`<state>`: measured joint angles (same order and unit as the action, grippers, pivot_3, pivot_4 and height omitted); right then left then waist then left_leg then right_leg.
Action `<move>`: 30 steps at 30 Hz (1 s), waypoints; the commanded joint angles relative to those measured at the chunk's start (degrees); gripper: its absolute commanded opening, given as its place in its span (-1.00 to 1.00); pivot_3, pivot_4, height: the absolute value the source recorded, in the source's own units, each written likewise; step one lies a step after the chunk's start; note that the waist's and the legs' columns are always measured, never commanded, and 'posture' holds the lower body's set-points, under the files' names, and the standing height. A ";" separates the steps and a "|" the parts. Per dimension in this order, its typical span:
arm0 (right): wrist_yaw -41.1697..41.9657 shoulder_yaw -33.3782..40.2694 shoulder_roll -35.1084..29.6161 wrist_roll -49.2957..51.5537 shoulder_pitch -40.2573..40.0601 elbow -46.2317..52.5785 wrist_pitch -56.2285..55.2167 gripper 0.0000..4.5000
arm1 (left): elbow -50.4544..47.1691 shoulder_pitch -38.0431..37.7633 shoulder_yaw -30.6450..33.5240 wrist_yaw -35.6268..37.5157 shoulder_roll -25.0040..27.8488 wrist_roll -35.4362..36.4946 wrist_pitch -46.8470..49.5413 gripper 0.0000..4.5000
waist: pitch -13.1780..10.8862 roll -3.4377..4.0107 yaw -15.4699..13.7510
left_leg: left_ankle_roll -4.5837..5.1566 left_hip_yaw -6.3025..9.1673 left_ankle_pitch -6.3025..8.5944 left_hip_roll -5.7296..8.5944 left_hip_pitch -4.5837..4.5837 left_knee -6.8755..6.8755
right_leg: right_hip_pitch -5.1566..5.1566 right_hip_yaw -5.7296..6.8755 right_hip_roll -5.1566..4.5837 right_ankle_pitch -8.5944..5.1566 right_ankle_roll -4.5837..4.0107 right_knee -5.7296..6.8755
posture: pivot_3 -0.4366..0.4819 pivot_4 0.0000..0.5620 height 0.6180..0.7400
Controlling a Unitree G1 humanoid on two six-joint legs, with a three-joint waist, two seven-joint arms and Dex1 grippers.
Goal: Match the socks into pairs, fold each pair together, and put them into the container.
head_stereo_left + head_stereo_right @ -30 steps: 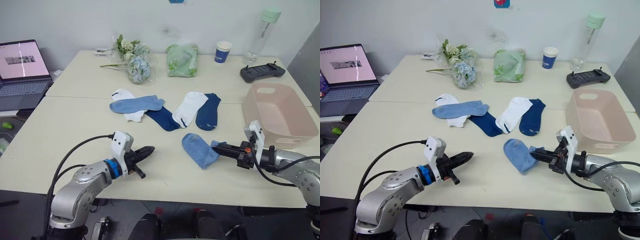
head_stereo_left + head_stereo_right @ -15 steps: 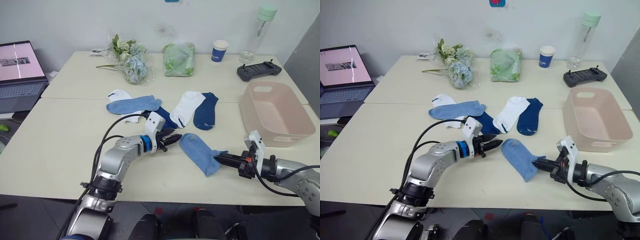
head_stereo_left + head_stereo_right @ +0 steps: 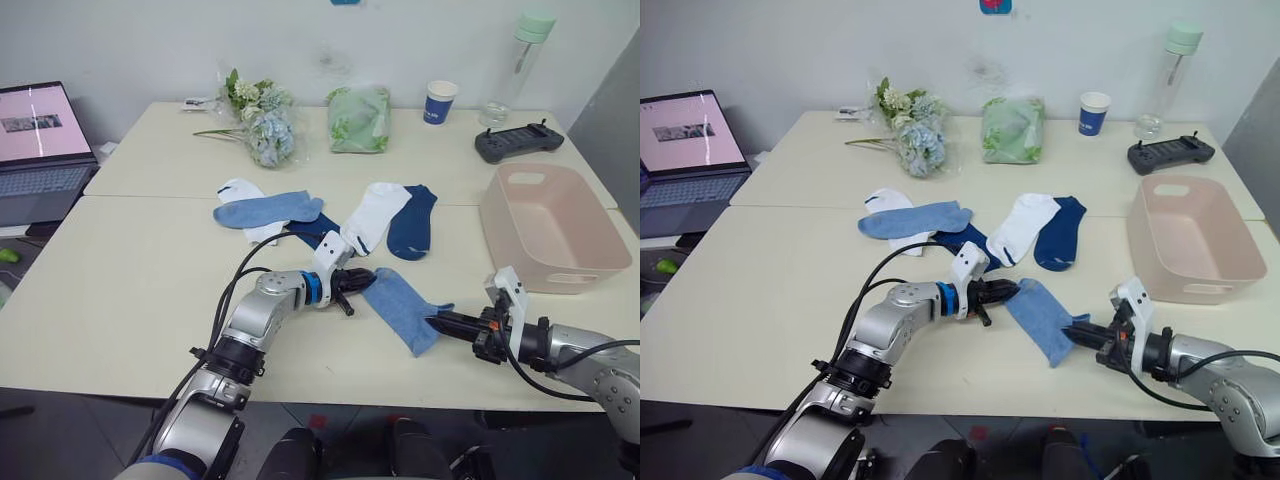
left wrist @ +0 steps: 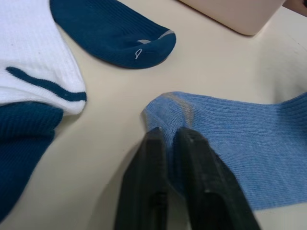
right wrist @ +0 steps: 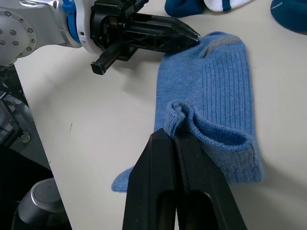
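The light blue sock [image 3: 402, 308] lay flat on the surface [image 3: 120, 290], its long axis running diagonally between the two arms. The left pincer [image 3: 368, 276] was closing on its toe end, the right pincer [image 3: 432, 321] closed on the cuff at the opposite end. Its mate [image 3: 266, 209] lay well apart, across a white sock beyond the left arm, so the left arm looked nearer to it.

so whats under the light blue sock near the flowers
A white sock lies beneath the far light blue sock, showing above and below it; its middle is covered. A navy sock starts by its toe; whether it runs underneath cannot be seen.
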<state>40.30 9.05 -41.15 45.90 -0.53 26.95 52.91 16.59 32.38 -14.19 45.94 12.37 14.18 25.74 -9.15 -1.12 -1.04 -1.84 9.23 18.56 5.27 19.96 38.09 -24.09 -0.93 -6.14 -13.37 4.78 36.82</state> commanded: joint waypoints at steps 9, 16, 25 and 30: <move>0.57 0.92 -0.35 0.86 2.17 0.80 -0.75 -1.00 | -10.39 -5.85 5.05 -1.12 3.29 2.48 3.71 -0.99 | 0.00 0.00 0.42 | 0.00 0.02 0.00 -0.04 -0.01 0.00 | -0.01 0.00 0.00 0.00 0.00 0.03 | -0.05 -0.47 1.00; -0.73 2.17 2.20 2.19 5.27 -0.35 -1.20 -1.00 | -29.32 -16.91 13.01 -5.27 7.17 9.31 13.81 -0.99 | 0.01 0.02 0.98 | 0.00 0.05 0.00 -0.12 -0.02 -0.01 | -0.01 -0.02 0.00 0.00 0.00 0.03 | -0.05 -0.47 1.00; -1.45 0.32 2.37 -4.69 3.68 -4.50 -4.34 -1.00 | -47.90 -34.65 22.50 -12.97 8.33 18.25 21.87 -0.99 | 0.01 0.03 0.92 | 0.00 0.00 0.00 -0.33 -0.03 -0.03 | 0.02 -0.02 0.02 0.00 0.00 0.00 | -0.05 -0.47 1.00; 0.67 -0.40 1.80 -5.50 1.58 -6.16 -4.89 -1.00 | -50.58 -39.58 21.62 -15.83 6.49 18.90 20.89 -0.99 | 0.01 0.03 0.90 | 0.00 -0.03 0.00 -0.36 -0.04 -0.04 | 0.03 -0.02 0.03 -0.01 -0.01 0.00 | -0.05 -0.47 1.00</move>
<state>39.99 8.12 -38.47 40.69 1.18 20.61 49.18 -31.51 -7.12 7.67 30.95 19.51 31.90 47.99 -9.14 -1.09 -0.13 -1.84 9.20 18.56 4.91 19.92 38.05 -24.05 -0.95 -6.11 -13.38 4.76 36.81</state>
